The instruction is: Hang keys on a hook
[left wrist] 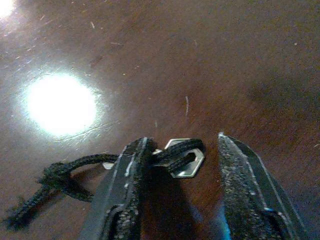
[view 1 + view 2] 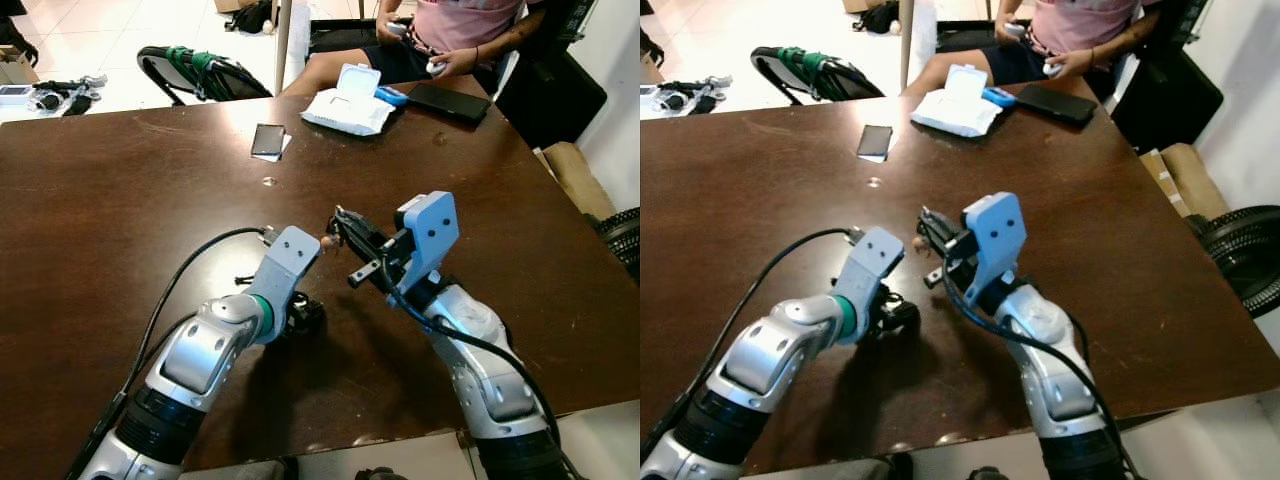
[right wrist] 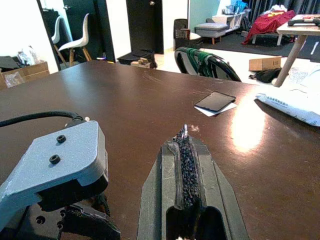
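I see a dark brown table (image 2: 120, 200), a phone (image 2: 268, 139) on paper, a white wipes pack (image 2: 350, 103) and a black tablet (image 2: 448, 101) toward the frame's upper right.

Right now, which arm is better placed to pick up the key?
Left. The left gripper is down at the table, jaws open, with the key and its black cord at its fingertips. The right gripper is raised above the table, jaws shut.

No readable text or labels.
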Tool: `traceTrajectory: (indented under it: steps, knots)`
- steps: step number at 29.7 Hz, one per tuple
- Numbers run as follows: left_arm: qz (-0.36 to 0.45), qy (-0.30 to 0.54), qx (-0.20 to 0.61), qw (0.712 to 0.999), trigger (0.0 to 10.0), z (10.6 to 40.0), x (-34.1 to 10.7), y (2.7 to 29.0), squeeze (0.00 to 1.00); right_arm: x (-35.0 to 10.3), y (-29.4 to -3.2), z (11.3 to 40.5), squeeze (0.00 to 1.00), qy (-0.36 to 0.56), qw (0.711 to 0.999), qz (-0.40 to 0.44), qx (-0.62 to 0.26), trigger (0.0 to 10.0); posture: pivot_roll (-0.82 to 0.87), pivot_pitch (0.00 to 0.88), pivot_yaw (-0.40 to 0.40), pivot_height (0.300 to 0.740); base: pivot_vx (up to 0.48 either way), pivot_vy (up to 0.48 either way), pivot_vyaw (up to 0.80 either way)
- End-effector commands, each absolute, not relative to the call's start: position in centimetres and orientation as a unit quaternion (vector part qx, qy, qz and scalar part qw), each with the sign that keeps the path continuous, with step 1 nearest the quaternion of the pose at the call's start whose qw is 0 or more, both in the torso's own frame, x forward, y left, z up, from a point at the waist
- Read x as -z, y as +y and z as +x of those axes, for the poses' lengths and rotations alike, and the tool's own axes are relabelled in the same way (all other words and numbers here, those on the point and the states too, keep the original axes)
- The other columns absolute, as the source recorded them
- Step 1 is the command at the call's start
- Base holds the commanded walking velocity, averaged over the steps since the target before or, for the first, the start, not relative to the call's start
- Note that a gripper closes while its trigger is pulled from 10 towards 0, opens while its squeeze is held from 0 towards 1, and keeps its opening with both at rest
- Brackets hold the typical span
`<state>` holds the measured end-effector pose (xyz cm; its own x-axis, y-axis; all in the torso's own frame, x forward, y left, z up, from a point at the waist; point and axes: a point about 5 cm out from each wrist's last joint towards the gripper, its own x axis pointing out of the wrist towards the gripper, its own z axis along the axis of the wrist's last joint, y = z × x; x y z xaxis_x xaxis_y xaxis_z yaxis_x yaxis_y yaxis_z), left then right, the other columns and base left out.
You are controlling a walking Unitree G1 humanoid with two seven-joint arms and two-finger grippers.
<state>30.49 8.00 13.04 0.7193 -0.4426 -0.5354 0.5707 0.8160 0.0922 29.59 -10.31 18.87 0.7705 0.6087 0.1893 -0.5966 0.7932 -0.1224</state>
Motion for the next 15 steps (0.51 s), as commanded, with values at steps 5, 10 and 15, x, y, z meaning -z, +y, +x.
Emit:
traceTrajectory:
  steps: [5, 10, 15]
  knots:
    - [0.109, 0.307, 0.264, 0.908, 0.0, 29.7, -11.2, 9.5, 0.00, -18.8, -10.0, 29.3, 0.00, -0.109, 0.939, -0.029, -0.326, 10.0, 0.08, 0.095, 0.155, 0.740, 0.000, 0.000, 0.00]
    - [0.101, 0.312, 0.262, 0.908, 0.0, 29.4, -11.3, 10.1, 0.00, -18.8, -10.0, 29.4, 0.00, -0.109, 0.939, -0.029, -0.326, 10.0, 0.08, 0.097, 0.155, 0.740, 0.000, 0.000, 0.00]
    - [0.099, 0.312, 0.262, 0.908, 0.0, 29.2, -11.3, 10.2, 0.00, -18.8, -10.0, 29.4, 0.00, -0.109, 0.939, -0.029, -0.326, 10.0, 0.08, 0.097, 0.155, 0.740, 0.000, 0.000, 0.00]
